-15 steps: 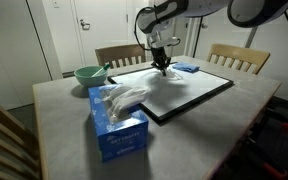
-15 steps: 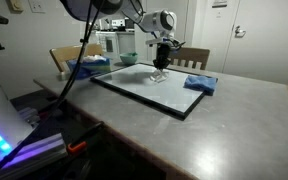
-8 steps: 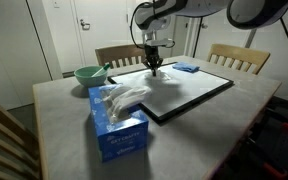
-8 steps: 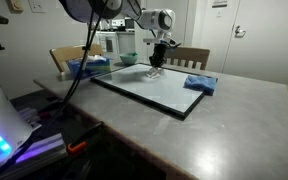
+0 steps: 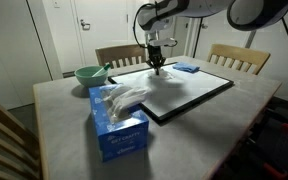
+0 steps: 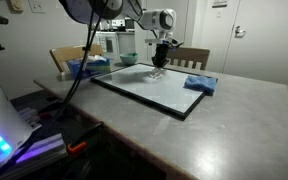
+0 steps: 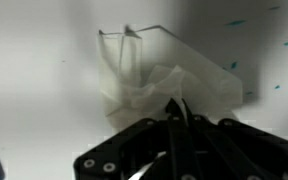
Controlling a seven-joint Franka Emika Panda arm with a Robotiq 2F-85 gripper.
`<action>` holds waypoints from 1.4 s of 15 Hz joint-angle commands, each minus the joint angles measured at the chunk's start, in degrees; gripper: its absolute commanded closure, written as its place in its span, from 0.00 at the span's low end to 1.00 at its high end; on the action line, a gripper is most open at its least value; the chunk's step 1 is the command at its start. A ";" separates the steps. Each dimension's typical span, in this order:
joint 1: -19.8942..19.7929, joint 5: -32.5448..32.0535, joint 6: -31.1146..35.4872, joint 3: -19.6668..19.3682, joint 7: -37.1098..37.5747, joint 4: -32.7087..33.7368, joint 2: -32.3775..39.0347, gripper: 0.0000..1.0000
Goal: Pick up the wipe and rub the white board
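The white board (image 5: 189, 95) (image 6: 144, 88) lies flat on the table, black-framed, in both exterior views. My gripper (image 5: 156, 67) (image 6: 160, 68) points down at a slight tilt over its far part, shut on the wipe (image 5: 156, 73) (image 6: 157, 75). In the wrist view the thin crumpled white wipe (image 7: 159, 85) spreads out on the board (image 7: 44, 70) ahead of the closed fingertips of the gripper (image 7: 174, 106). Faint blue pen marks (image 7: 234, 23) dot the board to the right.
A blue tissue box (image 5: 117, 125) (image 6: 84, 67) with tissue sticking out stands by the board's near corner. A green bowl (image 5: 87, 74) and a folded blue cloth (image 5: 186, 68) (image 6: 199, 84) sit at the board's edges. Wooden chairs (image 5: 234, 58) line the table's far side.
The gripper slid the wipe a short way sideways across the board, then came back slightly. It has stayed shut on the wipe.
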 commanded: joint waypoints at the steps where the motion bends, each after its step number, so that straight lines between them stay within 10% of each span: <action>1: -3.44 -0.60 4.92 -2.20 2.28 0.70 4.27 1.00; 13: 2.43 0.32 9.10 2.78 -4.92 1.54 4.07 1.00; 21: 2.30 -7.75 8.31 -2.83 2.96 2.66 5.77 1.00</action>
